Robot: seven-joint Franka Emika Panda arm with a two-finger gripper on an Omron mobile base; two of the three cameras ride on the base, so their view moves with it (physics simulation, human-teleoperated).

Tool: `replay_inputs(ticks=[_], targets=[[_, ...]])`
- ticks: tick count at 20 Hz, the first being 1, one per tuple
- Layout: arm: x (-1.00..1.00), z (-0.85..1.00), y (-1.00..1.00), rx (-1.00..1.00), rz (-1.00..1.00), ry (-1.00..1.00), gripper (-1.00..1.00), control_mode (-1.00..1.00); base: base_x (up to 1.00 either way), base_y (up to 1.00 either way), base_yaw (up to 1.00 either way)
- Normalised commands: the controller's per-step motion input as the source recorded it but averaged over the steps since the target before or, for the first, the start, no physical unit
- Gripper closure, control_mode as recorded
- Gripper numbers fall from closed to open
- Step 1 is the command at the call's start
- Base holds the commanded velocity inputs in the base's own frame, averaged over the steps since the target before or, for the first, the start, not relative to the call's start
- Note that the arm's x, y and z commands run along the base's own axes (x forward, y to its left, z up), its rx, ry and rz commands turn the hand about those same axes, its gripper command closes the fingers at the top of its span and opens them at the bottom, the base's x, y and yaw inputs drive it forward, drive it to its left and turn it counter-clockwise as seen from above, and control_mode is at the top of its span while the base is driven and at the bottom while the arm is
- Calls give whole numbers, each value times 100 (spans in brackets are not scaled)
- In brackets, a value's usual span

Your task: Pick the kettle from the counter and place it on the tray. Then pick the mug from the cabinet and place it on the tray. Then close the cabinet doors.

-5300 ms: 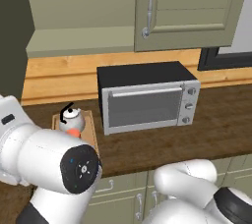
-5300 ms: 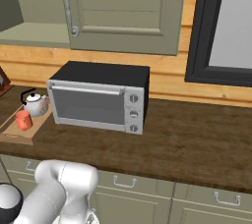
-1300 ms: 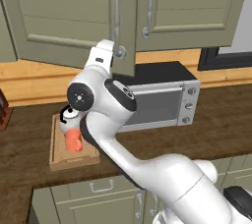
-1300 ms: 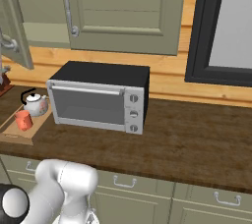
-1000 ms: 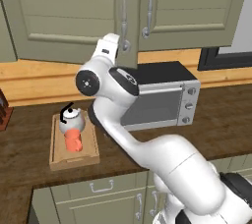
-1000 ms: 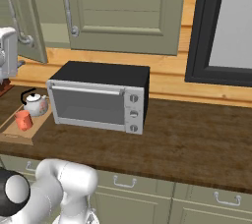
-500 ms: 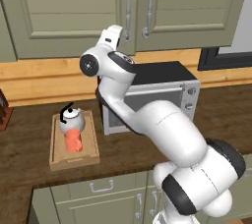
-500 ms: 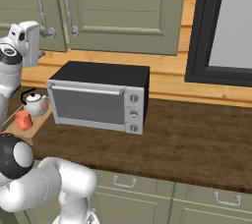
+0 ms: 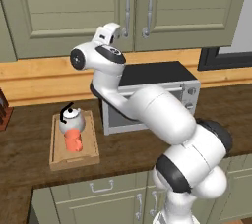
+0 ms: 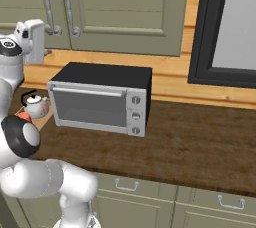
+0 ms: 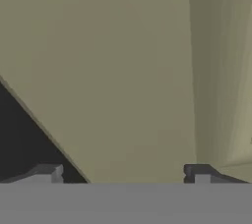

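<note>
The light-wood tray (image 9: 56, 156) lies on the dark counter (image 9: 29, 144) left of the microwave. On it stand the white-grey kettle (image 9: 70, 121) and, just in front of it, the orange-red mug (image 9: 75, 142); both also show in the right base view as kettle (image 10: 35, 105) and mug (image 10: 22, 117). Both cabinet doors (image 9: 64, 7) look flush, their bar handles (image 9: 126, 7) side by side. My gripper (image 9: 113, 29) is raised against the left door, just left of its handle. In the hand view my gripper (image 11: 123, 176) is open, fingertips (image 11: 199, 173) wide apart, with nothing between them but door panel.
A black-and-silver microwave (image 9: 157, 95) stands on the counter right of the tray, under my arm. A dark-framed window (image 10: 225, 27) is at the right. Drawers with silver handles (image 9: 101, 186) run below the counter. A dark object (image 9: 4, 107) sits at the far left.
The left cabinet door has swung from partly open to flush with the right one, my hand following it to the right. Kettle, mug and tray stayed put.
</note>
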Motion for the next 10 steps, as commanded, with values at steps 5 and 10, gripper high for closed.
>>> replay_inputs(ticks=[5, 10], targets=[[33, -13, -13, 0, -10, 0, -100, -100, 0, 0, 0], [23, -7, -21, 1, -2, 0, -100, -100, 0, 0, 0]])
